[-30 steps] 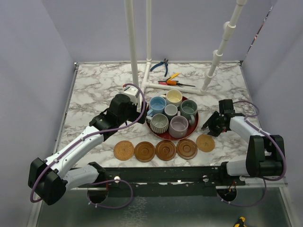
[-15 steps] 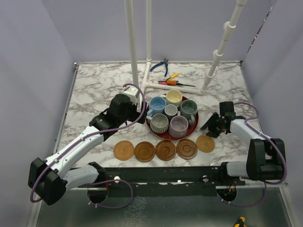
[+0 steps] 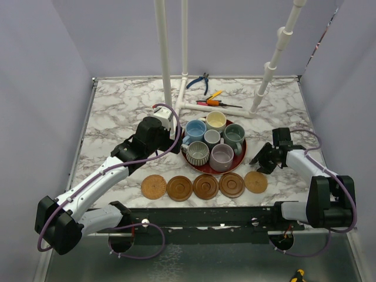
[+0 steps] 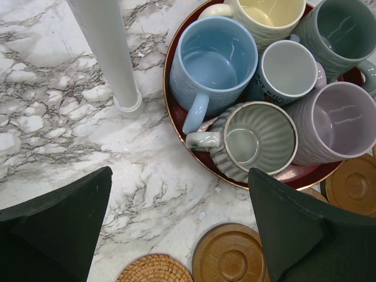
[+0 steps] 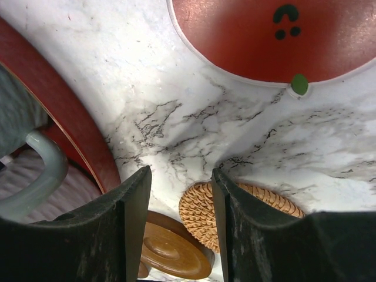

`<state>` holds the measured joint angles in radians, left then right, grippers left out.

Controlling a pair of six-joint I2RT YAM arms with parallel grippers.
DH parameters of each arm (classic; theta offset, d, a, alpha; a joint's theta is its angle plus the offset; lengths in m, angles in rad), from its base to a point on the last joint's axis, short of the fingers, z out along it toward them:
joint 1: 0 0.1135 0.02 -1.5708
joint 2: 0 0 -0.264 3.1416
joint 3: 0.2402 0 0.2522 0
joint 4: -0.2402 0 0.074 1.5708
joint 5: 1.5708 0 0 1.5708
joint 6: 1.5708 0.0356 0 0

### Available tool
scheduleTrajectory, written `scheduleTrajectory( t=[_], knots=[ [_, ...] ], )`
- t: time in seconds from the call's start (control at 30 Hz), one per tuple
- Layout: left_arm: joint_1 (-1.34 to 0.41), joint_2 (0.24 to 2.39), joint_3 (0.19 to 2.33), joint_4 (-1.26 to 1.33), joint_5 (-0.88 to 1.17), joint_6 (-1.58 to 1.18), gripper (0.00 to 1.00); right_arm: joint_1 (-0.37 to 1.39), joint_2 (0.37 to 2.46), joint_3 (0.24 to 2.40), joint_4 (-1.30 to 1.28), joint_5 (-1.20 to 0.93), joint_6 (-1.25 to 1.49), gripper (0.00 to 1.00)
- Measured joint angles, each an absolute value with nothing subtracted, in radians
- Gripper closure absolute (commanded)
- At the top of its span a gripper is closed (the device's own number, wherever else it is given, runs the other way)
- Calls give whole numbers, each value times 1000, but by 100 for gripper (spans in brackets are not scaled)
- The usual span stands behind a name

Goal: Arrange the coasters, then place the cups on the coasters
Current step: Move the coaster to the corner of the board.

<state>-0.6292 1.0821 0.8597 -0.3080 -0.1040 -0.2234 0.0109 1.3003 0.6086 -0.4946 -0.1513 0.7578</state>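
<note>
1. Coasters (image 3: 205, 186): five lie flat in a close row along the near edge of the marble table (image 3: 117, 111), in front of the tray. From the left they are a woven tan coaster (image 3: 154, 187), three brown grooved wooden coasters, the first of them here (image 3: 180, 188), and a second woven coaster (image 3: 255, 181) at the right end.
2. Left gripper (image 4: 179, 179): it hangs over bare marble, left of the tray and behind the left end of the row. Its fingers are spread wide and nothing is between them. A white pipe (image 4: 111, 53) stands on the table just beyond it.
3. Red round tray (image 5: 64, 106): it sits mid-table behind the row and carries all six cups, packed together.
   - At the back are the light blue cup (image 3: 195, 129) and the cream-yellow cup (image 3: 215, 120).
   - The small pale grey cup (image 3: 212, 137) is in the centre, with the grey-green cup (image 3: 234, 134) to its right.
   - At the front are the ribbed pale grey-green cup (image 3: 197, 153) and the lavender cup (image 3: 222, 156).
4. Right gripper (image 5: 179, 179): it is low over the table, right of the tray and just behind the second woven coaster. Its fingers stand partly apart and grasp nothing. Whether they touch that coaster cannot be told.
5. Reddish coaster (image 5: 247, 41): it lies flat on the marble behind the right gripper, apart from the row, and shows only in the right wrist view.
</note>
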Motion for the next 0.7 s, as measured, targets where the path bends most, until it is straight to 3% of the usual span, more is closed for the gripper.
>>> scheduleTrajectory(
  t=[0.37,0.7],
  knots=[
    [-630,1082,860,-308,-101,-223,1,11,1274,592,-521,-152,758,49],
    [-629,1082,860,-308,-101,-224,1,11,1269,648,-597,-138,738,37]
  ],
)
